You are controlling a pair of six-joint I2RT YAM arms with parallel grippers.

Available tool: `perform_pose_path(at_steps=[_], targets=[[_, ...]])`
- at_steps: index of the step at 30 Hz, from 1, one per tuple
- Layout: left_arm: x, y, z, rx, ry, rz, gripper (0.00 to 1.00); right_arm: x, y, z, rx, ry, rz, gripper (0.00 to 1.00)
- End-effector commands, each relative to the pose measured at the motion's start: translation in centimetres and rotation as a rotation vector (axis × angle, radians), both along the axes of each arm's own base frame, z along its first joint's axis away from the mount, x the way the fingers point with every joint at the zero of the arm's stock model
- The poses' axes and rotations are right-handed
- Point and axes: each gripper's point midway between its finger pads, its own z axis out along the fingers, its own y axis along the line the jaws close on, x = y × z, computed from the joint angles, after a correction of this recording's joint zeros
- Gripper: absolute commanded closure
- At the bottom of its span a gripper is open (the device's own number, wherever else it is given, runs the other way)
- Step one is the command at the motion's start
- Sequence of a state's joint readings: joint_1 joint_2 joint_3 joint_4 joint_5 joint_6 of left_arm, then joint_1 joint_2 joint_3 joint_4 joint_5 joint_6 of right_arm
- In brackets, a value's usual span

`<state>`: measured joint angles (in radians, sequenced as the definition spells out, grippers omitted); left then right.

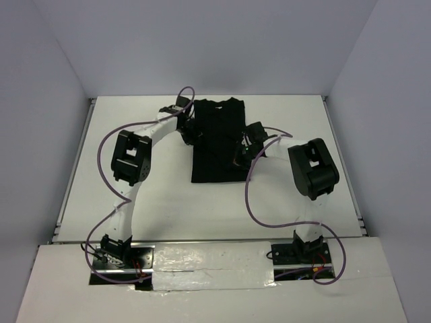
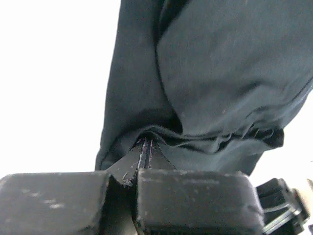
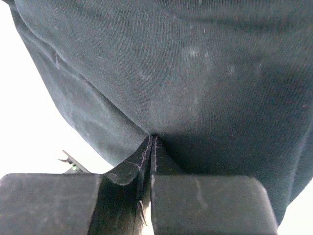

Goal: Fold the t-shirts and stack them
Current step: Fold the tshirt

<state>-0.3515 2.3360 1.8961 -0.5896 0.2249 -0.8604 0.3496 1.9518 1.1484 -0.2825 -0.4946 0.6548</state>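
The black t-shirt point(image 1: 215, 138) lies on the white table point(image 1: 175, 208) as a long narrow rectangle, collar end at the far side. My left gripper point(image 1: 190, 132) is at its left edge about halfway down. In the left wrist view the left gripper point(image 2: 147, 142) is shut, with wrinkled t-shirt point(image 2: 220, 73) cloth gathered at its tips. My right gripper point(image 1: 241, 147) is at the shirt's right edge, about halfway down. In the right wrist view the right gripper point(image 3: 153, 138) is shut too, and the t-shirt point(image 3: 195, 73) cloth is drawn into its tips.
Metal rails run along the table's left edge point(image 1: 71, 175) and right edge point(image 1: 347, 168). White walls close off the back and both sides. Purple cables point(image 1: 250, 202) loop off each arm over the table.
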Motion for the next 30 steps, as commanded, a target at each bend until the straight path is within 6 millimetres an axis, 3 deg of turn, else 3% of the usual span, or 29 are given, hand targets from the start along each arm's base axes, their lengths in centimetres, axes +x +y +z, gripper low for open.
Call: perform_pose_path(at_steps=[1, 3, 6, 9, 10, 13, 15, 16, 17, 18, 19, 20, 21, 22, 24, 25, 27, 28, 29, 30], targets=[[1.4, 2.2, -2.8, 0.080, 0.020, 0.030, 1.00, -2.7, -0.5, -1.5, -0.012, 0.072, 0.017, 1.00], [2.0, 4.6, -2.9, 0.147, 0.036, 0.108, 1.00, -3.1, 0.1, -0.7, 0.035, 0.068, 0.034, 0.99], [3.6, 6.5, -1.4, 0.181, -0.024, 0.158, 0.98, -3.5, 0.3, -0.1, 0.035, 0.056, 0.066, 0.98], [6.0, 7.2, 3.5, 0.194, -0.162, 0.169, 0.91, -3.5, 0.0, 0.3, 0.015, 0.046, 0.090, 0.98], [6.7, 7.4, 4.7, 0.196, -0.196, 0.172, 0.81, -3.8, -0.2, 0.2, 0.001, 0.051, 0.102, 0.98], [8.2, 7.5, 8.5, 0.171, -0.276, 0.184, 0.81, -4.1, -0.4, -0.1, -0.011, 0.056, 0.112, 0.98], [7.7, 7.1, 11.0, 0.147, -0.295, 0.184, 0.82, -4.3, -0.3, 0.0, 0.000, 0.057, 0.118, 0.98], [7.0, 7.0, 11.4, 0.139, -0.284, 0.187, 0.82, -4.2, -0.3, 0.0, 0.002, 0.053, 0.117, 0.98], [5.4, 6.8, 10.1, 0.137, -0.225, 0.200, 0.83, -4.1, -0.2, 0.2, 0.006, 0.048, 0.115, 0.98], [3.9, 6.5, 11.7, 0.105, -0.218, 0.200, 0.83, -3.9, -0.1, 0.3, 0.012, 0.041, 0.108, 0.98], [2.8, 6.5, 11.4, 0.104, -0.193, 0.210, 0.83, -3.8, 0.0, 0.6, 0.018, 0.033, 0.107, 0.98], [0.0, 5.7, 9.0, 0.085, -0.099, 0.206, 0.84, -3.7, 0.2, 0.9, 0.027, 0.026, 0.107, 0.98], [-1.4, 4.9, 10.5, 0.035, -0.111, 0.192, 0.84, -3.7, 0.2, 1.0, 0.031, 0.023, 0.103, 0.98], [-2.9, 4.2, 8.4, 0.003, -0.082, 0.173, 0.84, -3.5, 0.4, 1.3, 0.044, 0.011, 0.101, 0.98], [-5.3, 0.5, 9.7, -0.137, -0.084, 0.093, 0.87, -3.8, 0.9, 2.1, 0.089, 0.007, 0.113, 0.98], [-6.8, -1.1, 8.8, -0.172, -0.069, 0.047, 0.89, -3.6, 1.2, 2.6, 0.113, -0.018, 0.121, 0.98], [-8.8, -1.6, 8.4, -0.123, -0.047, 0.031, 0.89, -3.7, 1.3, 3.7, 0.126, -0.047, 0.129, 0.97], [-11.2, -1.8, 7.1, -0.067, 0.011, 0.006, 0.90, -3.9, 1.2, 3.8, 0.116, -0.043, 0.131, 0.93], [-12.2, -1.3, 6.4, -0.026, 0.018, 0.011, 0.89, -3.7, 1.1, 4.3, 0.115, -0.062, 0.136, 0.88], [-14.5, -1.2, 5.7, -0.019, 0.041, -0.013, 0.81, -3.4, 1.1, 6.0, 0.123, -0.118, 0.137, 0.71]])
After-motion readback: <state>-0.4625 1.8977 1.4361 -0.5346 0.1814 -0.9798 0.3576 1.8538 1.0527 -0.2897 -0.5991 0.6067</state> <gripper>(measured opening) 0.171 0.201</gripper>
